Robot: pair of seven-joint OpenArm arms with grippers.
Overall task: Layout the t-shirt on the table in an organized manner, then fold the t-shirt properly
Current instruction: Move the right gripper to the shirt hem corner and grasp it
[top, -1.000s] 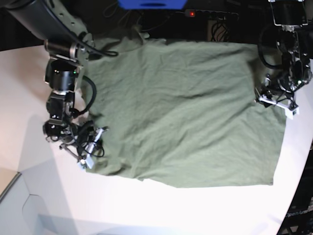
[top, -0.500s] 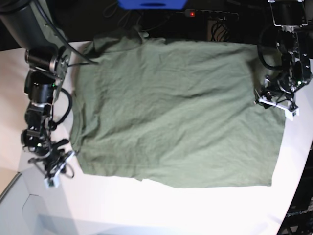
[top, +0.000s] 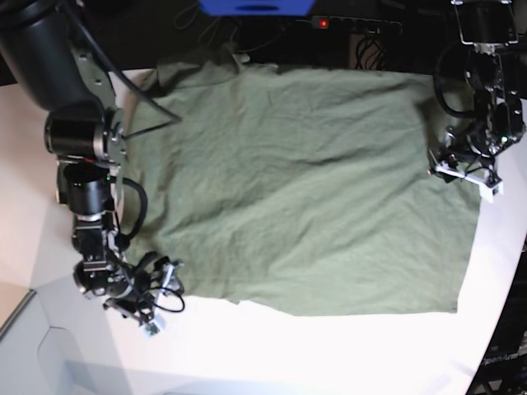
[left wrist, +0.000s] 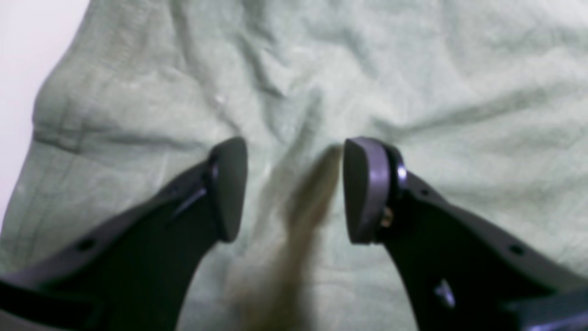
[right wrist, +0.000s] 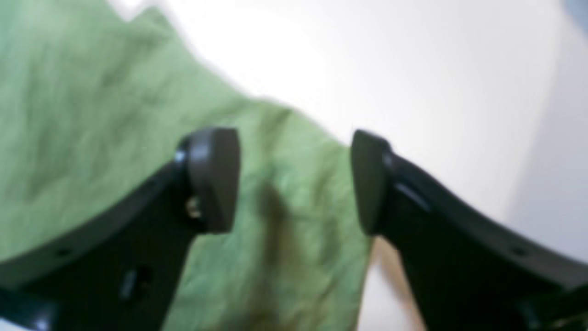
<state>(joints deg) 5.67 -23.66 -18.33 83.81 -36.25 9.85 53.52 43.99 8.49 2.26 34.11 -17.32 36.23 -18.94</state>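
The olive-green t-shirt [top: 305,181] lies spread and wrinkled over the white table [top: 288,354]. My right gripper [top: 160,303] is at the shirt's lower left corner in the base view. In the right wrist view it [right wrist: 294,179] stands open over the shirt's edge [right wrist: 69,92], with nothing between its fingers and bare table [right wrist: 413,69] beyond. My left gripper [top: 469,177] hovers at the shirt's right edge. In the left wrist view it [left wrist: 294,188] is open just above creased fabric [left wrist: 413,69], holding nothing.
A blue object [top: 255,6] and a power strip with a red light [top: 323,22] sit in the dark area behind the table. The table's curved edge [top: 502,313] runs down the right side. A grey panel [top: 33,346] borders the lower left corner.
My right gripper, shut while it pulled the shirt's left edge outward, has opened, let go and swung back to the lower left corner. The left arm has not moved.
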